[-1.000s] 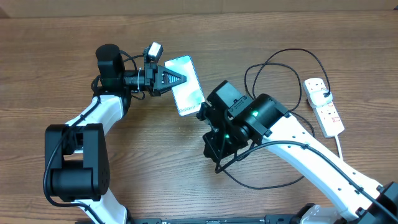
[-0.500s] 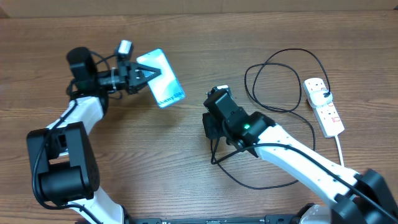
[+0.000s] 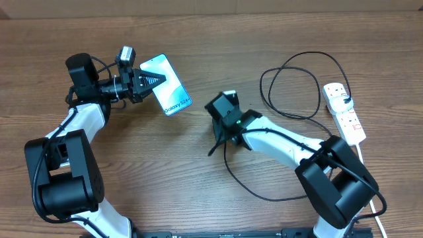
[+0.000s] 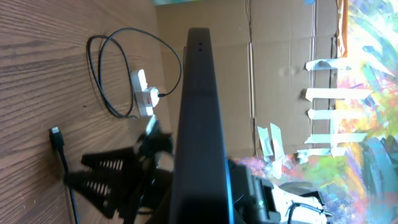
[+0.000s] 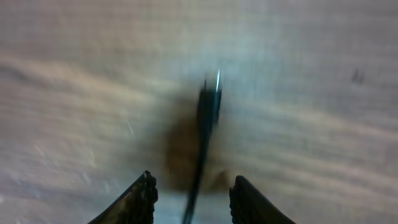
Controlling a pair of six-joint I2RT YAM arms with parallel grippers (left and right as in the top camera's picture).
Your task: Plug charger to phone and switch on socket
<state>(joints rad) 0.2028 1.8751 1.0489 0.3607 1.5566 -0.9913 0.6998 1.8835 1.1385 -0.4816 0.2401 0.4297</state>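
My left gripper [image 3: 144,83] is shut on one long side of the phone [image 3: 168,93] and holds it tilted above the table at the upper left, teal screen showing. In the left wrist view the phone [image 4: 199,118] appears edge-on as a dark slab. The charger's black cable [image 3: 291,116] loops from a white adapter in the socket [image 3: 346,118] at the right. Its plug tip [image 3: 213,151] lies on the wood. My right gripper [image 3: 219,140] is open just over it. In the right wrist view the plug [image 5: 209,106] lies ahead, with the cable running between the open fingers [image 5: 194,178], untouched.
The cable makes a wide loop on the table [image 3: 132,172] between the right arm and the socket, with another bend near the front [image 3: 264,195]. The socket's white cord [image 3: 363,155] runs toward the front right. Cardboard [image 4: 280,56] stands behind the table.
My left gripper carried the phone left and away from the centre. My right arm swung round, and its open gripper now points down at the plug tip.
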